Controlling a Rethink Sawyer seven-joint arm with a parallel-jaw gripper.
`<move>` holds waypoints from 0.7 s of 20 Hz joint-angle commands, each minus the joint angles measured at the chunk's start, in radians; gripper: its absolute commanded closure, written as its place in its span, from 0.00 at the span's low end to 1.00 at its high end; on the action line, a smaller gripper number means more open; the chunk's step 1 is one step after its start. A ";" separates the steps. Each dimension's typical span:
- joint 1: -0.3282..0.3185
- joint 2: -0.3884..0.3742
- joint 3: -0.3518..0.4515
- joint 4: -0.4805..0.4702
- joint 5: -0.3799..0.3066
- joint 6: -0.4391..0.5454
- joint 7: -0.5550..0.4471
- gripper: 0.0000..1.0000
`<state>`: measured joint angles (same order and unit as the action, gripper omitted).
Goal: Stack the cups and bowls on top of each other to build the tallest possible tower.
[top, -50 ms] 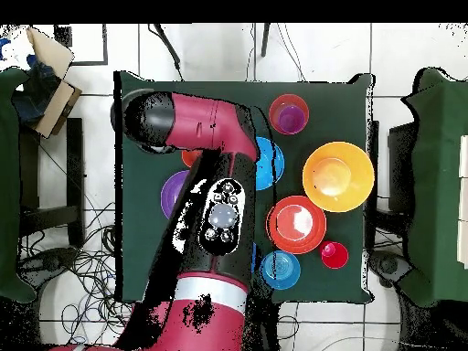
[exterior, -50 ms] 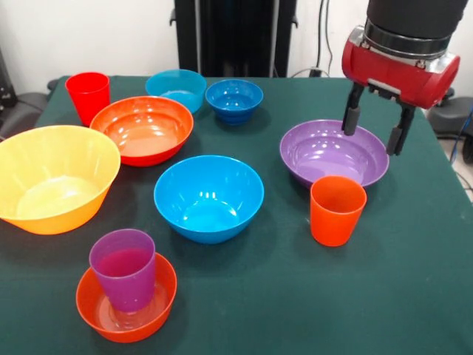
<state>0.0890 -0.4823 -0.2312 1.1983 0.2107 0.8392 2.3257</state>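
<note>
The gripper (exterior, -50 ms: 376, 130) hangs high over the bare table, to the near right of the purple bowl (exterior, -50 ms: 333, 154). Its jaws are wide apart and hold nothing. It looks like the step in hand is picking up this bowl. For that, the jaws would need to move over to it and go down so one finger is inside the rim and one outside, then close.

The tower has hardly begun. The only stack is the purple cup (exterior, -50 ms: 124, 268) standing in the small orange bowl (exterior, -50 ms: 126, 296), at the near edge of the tabletop (exterior, -50 ms: 414, 296).

The orange cup (exterior, -50 ms: 337, 210) stands just beside the purple bowl, on its near side. It could get bumped if the bowl is dragged that way. The blue bowl (exterior, -50 ms: 209, 197) sits in the middle. The yellow bowl (exterior, -50 ms: 53, 177), the orange-red bowl (exterior, -50 ms: 146, 129) and the red cup (exterior, -50 ms: 88, 95) are on the other side. The teal bowl (exterior, -50 ms: 176, 88) and small blue bowl (exterior, -50 ms: 233, 100) are at the back. From overhead, the arm (top, -50 ms: 215, 174) covers the purple bowl in part.
</note>
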 commanded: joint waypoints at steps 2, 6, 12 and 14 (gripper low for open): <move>0.020 -0.011 0.084 0.249 -0.016 -0.114 0.088 0.00; -0.011 -0.034 0.123 0.302 0.001 -0.143 0.040 0.00; -0.054 -0.073 0.192 0.415 0.020 -0.198 -0.017 0.00; -0.058 -0.086 0.202 0.450 0.016 -0.209 -0.020 0.00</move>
<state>0.0600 -0.5455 -0.1876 1.4607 0.2236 0.7114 2.3257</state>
